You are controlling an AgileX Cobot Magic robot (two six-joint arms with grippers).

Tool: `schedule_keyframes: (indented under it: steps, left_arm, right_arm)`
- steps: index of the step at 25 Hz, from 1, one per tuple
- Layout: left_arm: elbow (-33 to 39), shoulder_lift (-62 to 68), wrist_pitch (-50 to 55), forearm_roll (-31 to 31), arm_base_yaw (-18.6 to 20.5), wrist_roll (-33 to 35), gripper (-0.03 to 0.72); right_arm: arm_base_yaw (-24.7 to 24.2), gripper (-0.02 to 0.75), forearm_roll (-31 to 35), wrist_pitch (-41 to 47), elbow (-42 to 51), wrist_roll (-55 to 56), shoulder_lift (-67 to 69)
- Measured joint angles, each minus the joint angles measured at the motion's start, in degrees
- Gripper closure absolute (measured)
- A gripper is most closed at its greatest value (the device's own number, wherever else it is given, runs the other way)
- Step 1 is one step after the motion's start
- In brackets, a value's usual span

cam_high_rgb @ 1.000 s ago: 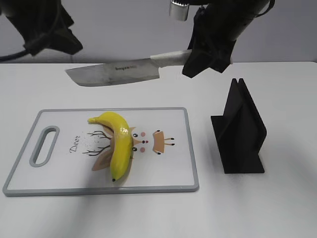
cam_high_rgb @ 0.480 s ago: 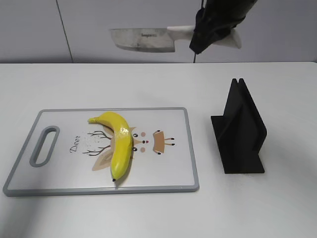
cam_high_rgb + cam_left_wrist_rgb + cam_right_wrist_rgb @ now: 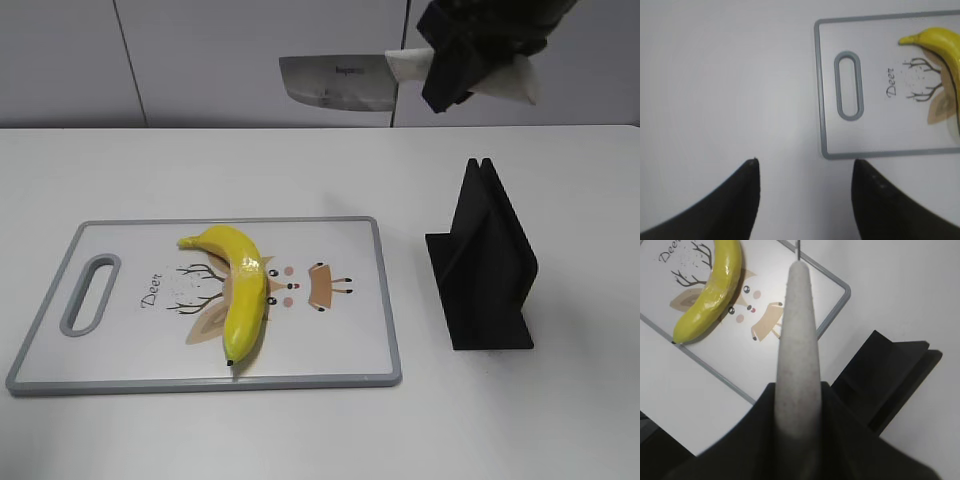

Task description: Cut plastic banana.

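The plastic banana [image 3: 240, 290] lies whole on the white cutting board [image 3: 340, 340], curved, its dark tip near the board's front edge. It also shows in the right wrist view [image 3: 715, 295] and partly in the left wrist view [image 3: 940, 45]. My right gripper [image 3: 455, 75] is shut on the pale handle [image 3: 797, 350] of a knife [image 3: 335, 82], held high above the table's back, blade pointing left. My left gripper [image 3: 805, 170] is open and empty above bare table, left of the board. It is out of the exterior view.
A black knife stand [image 3: 485, 265] sits right of the board, and shows in the right wrist view [image 3: 890, 375]. The board has a grey rim and a handle slot [image 3: 90, 293] at its left end.
The right gripper has lifted the knife up and moved it to the right, away from above the board. The left arm has left the exterior view. The banana has not moved.
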Motion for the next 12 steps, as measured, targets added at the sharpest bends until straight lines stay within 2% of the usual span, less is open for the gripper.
schedule_keyframes:
  steps: [2,7,12]
  left_arm:
    - [5.02,-5.93,0.16,-0.13,0.00,-0.08,0.133]
    - [16.23,-21.75,0.16,0.16,0.00,-0.15,0.133]
    - [24.01,-38.80,-2.66,0.21,0.00,-0.15,0.133]
  right_arm:
    - [0.00,0.573,0.35,-2.24,5.54,1.07,-5.02]
    - [0.00,0.573,0.23,-15.89,22.37,3.73,-17.82]
    - [0.00,0.573,-3.35,-23.78,35.82,12.77,-27.10]
